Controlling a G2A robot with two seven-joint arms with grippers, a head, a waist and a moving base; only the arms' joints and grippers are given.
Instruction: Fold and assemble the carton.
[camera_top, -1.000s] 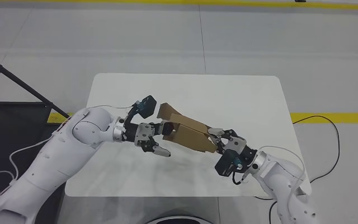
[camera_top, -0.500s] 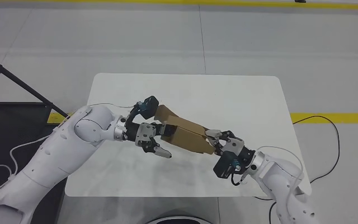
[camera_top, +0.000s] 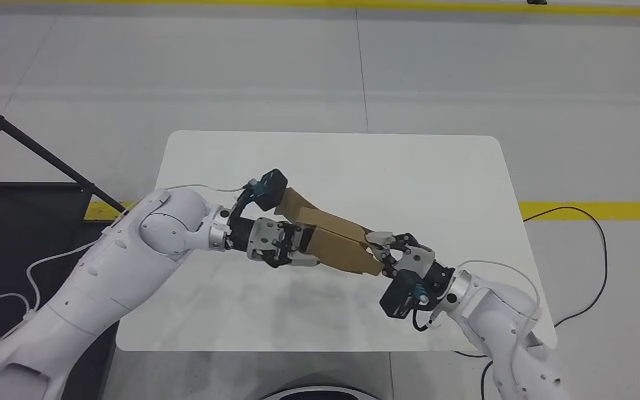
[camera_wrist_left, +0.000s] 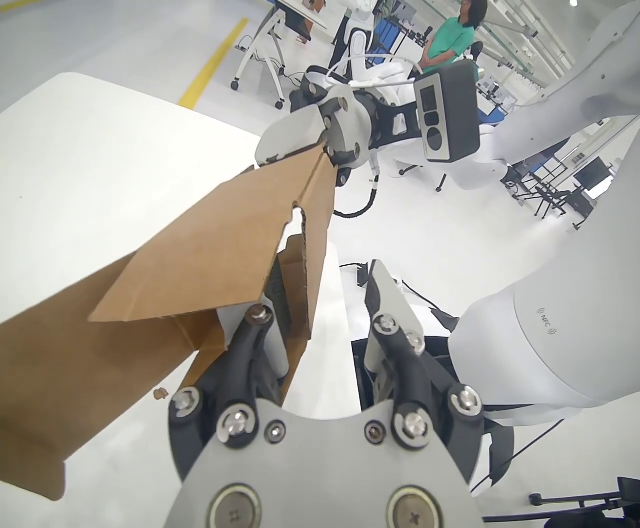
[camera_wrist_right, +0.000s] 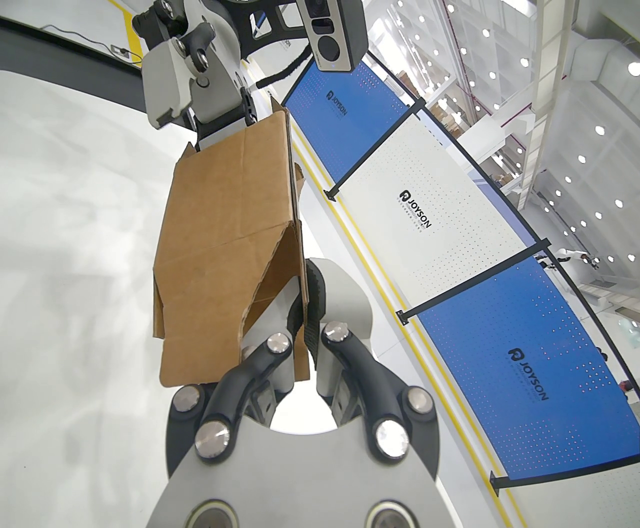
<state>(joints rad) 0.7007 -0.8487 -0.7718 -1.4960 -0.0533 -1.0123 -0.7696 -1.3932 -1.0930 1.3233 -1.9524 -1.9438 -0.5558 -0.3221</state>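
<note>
The half-flat carton (camera_top: 330, 238) hangs above the middle of the table (camera_top: 430, 170), one end clamped tight in the right gripper (camera_wrist_right: 302, 320). The left gripper (camera_wrist_left: 320, 300) is spread apart, one finger tucked behind a flap. A skewed squeeze there could, I'd guess, crease the board off its score or twist it out of the right's pinch.

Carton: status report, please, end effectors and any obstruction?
Right end effector shut on carton edge. Left end effector open, straddling the opposite end. Carton off the table, partly opened. Nothing blocking.
</note>
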